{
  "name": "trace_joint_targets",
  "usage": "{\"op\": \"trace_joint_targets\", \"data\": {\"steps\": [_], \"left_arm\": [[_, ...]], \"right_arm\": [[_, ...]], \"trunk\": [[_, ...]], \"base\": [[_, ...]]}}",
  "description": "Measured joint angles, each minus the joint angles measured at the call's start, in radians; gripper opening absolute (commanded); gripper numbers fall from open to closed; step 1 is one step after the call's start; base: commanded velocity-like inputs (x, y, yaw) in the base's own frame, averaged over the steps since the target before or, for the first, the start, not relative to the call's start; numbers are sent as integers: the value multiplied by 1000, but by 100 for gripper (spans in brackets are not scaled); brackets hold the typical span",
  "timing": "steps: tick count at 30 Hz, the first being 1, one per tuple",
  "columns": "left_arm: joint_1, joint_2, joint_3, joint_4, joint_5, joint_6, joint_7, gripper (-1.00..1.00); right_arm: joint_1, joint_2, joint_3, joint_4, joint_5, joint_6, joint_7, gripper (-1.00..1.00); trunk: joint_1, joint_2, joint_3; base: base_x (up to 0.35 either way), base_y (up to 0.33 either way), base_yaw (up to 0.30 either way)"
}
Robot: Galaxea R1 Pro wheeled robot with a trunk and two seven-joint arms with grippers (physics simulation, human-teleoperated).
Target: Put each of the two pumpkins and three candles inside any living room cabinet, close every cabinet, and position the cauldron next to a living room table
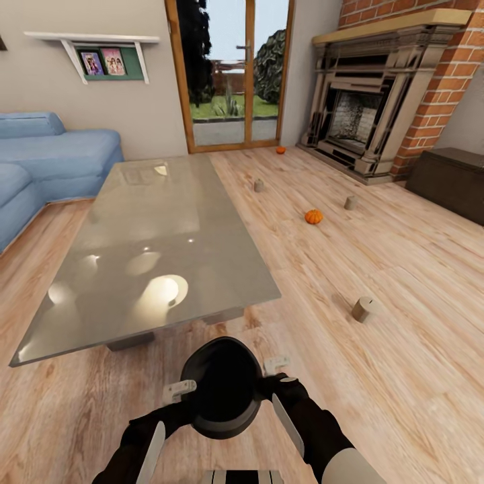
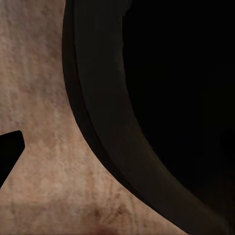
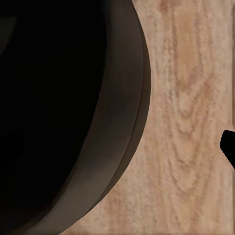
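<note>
Taking the glass-topped surface (image 1: 154, 249) as landmark, we see the black cauldron (image 1: 222, 393) just off its near edge, over bare plank floor (image 1: 403, 376), flanked by both arms. The left tool (image 1: 180, 388) sits at the cauldron's left rim and the right tool (image 1: 277, 366) at its right rim; whether either is clamped on the rim or merely beside it, we cannot tell. In the wrist views the cauldron's dark curved wall (image 2: 161, 98) (image 3: 63, 107) lies close against pale wood planks, with one dark fingertip (image 2: 10, 147) (image 3: 229, 147) at each frame's margin. To the right of the surface the floor is broad and open: one candle (image 1: 362, 309) stands upright nearest its near right corner, a second candle (image 1: 259, 185) stands just beside its far right edge, and a third candle (image 1: 350, 202) stands farther right. One pumpkin (image 1: 313, 216) rests between these; the other pumpkin (image 1: 280, 150) lies beyond the far edge, near the glazed door (image 1: 232, 74). The dark cabinet (image 1: 450, 181) stands far right, beside the brick fireplace (image 1: 363, 107). A blue sofa (image 1: 47, 161) borders the surface's left side.
</note>
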Motion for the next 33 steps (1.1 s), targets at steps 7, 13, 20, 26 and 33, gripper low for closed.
{"op": "trace_joint_targets", "data": {"steps": [7, 13, 20, 26, 33], "left_arm": [[0, 2, 0, -8, 4, 2, -1, 100], [0, 1, 2, -22, 4, 11, -1, 100], [0, 2, 3, -33, 6, 46, 1, 100], [0, 3, 3, -47, 6, 60, 1, 100], [0, 5, 7, -54, 6, 62, 1, 100]], "right_arm": [[0, 0, -3, -1, 0, 2, 0, 100], [0, 0, -3, -1, 0, 4, -1, 100], [0, 0, -4, -3, 0, 11, 0, 100], [0, 0, -5, -3, 0, 13, 0, 100], [0, 0, -5, -3, 0, 14, 0, 100]], "trunk": [[-3, 2, 27], [-6, 3, 50], [-9, 5, 77], [-12, 6, 101], [-15, 8, 128]], "base": [[0, 0, 0], [0, 0, 0], [-50, 0, 0], [-114, 0, 0], [-116, 0, 0]]}}
